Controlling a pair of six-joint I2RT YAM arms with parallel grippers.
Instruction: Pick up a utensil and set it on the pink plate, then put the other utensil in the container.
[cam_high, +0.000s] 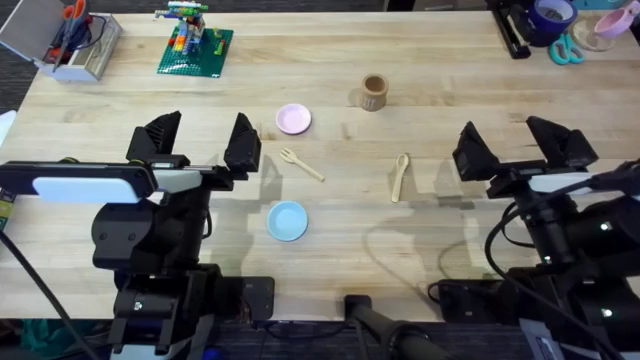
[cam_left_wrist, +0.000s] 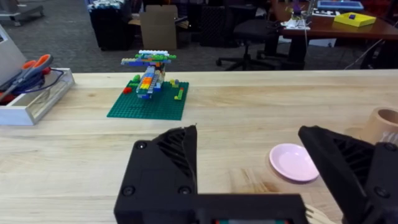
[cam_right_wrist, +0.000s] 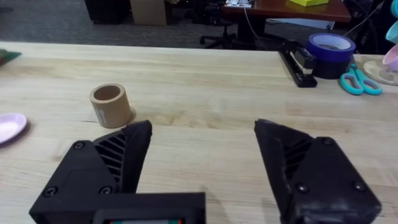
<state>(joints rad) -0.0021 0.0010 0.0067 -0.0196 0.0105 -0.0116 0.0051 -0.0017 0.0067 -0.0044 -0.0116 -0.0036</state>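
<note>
**Mia:** Two grippers, and both have nothing in them! The left gripper (cam_high: 200, 140) has its black fingers spread wide, and so does the right gripper (cam_high: 525, 140). Why are they just hanging there?

**Tom:** I think the job has not begun. Each one floats over the wooden table (cam_high: 450, 80) on its own side, with room to come down on something.

**Mia:** Where is the fork?

**Tom:** The fork (cam_high: 302, 164) lies flat on the table, just beside the left gripper. It is between the pink plate (cam_high: 293, 119) and the blue plate (cam_high: 287, 220). So the left arm looks like the best one to grab it.

**Mia:** And the spoon?

**Tom:** The spoon (cam_high: 400, 176) lies flat too, more to the right, near the right gripper. The container (cam_high: 374, 92) stands upright behind it, a little way off.

**Mia:** What are they made of?

**Tom:** Fork and spoon look like pale wood, thin and smooth. The fork has short tines. The spoon has an oval bowl and a straight handle. The container is a brown round cup, open on top. The pink plate is round, shiny and shallow.

**Mia:** Will the fork be hard to pick up?

**Tom:** Maybe. It is thin and lies flat, so the fingers must pinch low.
</note>
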